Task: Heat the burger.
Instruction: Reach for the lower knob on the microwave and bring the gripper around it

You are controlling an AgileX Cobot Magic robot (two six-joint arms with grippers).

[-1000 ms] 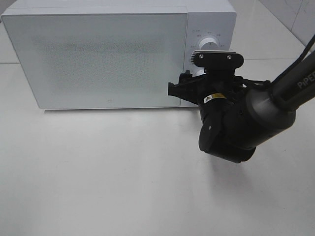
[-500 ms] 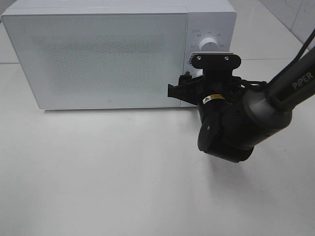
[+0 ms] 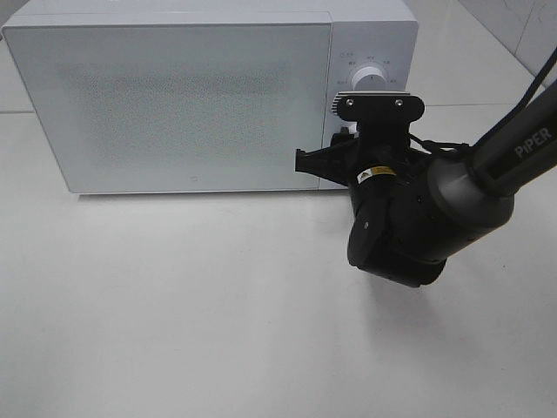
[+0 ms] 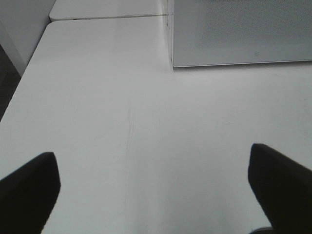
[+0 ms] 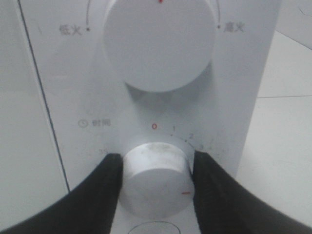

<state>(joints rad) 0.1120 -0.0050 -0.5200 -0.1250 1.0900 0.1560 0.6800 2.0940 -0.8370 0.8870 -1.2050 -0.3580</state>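
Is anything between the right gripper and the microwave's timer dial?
Nothing visible. The right gripper is closed on the timer dial, one finger on each side. The microwave door is shut, and no burger is in view.

**Robot test bench dressed as a kitchen corner**

A plain white desk (image 3: 174,305) carries a white microwave (image 3: 174,104) at 11 o'clock. Its power dial (image 5: 160,44) and timer dial (image 5: 155,183) are labelled in Chinese. A black robot arm (image 3: 513,148) marked "PiPER" enters from 3 o'clock. Pale tiles (image 3: 513,26) show at 1 o'clock.
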